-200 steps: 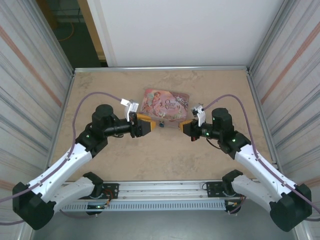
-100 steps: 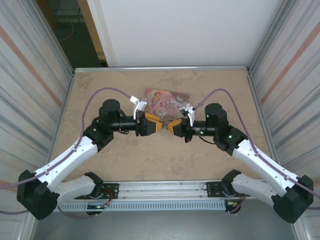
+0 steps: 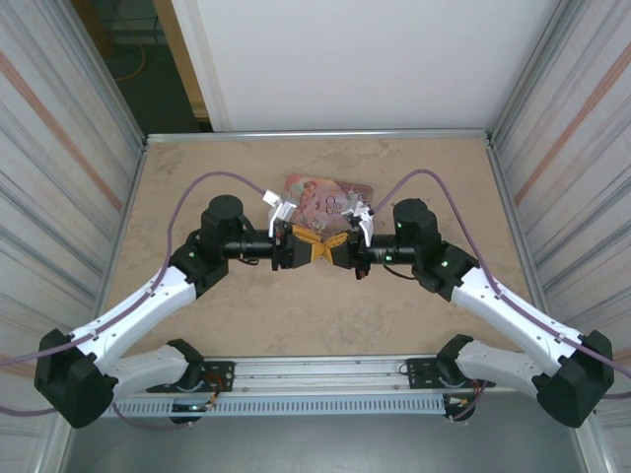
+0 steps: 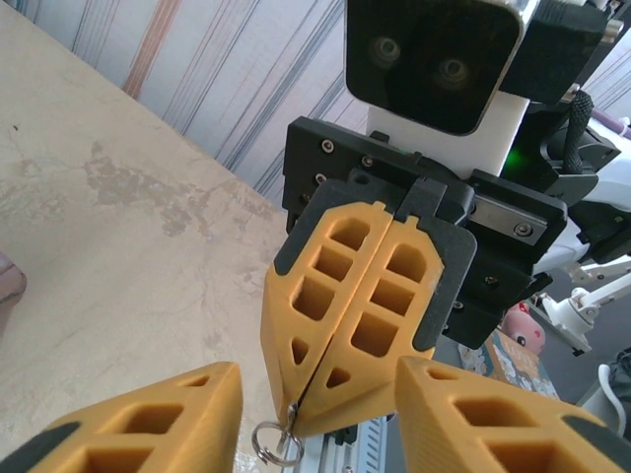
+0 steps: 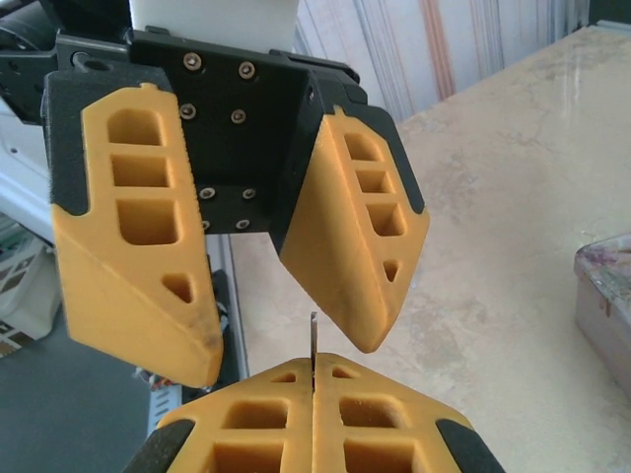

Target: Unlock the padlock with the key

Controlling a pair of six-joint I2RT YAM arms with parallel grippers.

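1. Fingers of the left gripper: matt orange plastic, faintly grainy, backed with black.
2. Right gripper: the same matt orange plastic, on a black mount with shiny metal screws.
3. Key at its tips: thin bare metal. The ring is polished wire.
4. Table beneath both grippers: matt, mottled beige, stone-look.
5. Tin box beyond the grippers: printed pink lid with a slight sheen.
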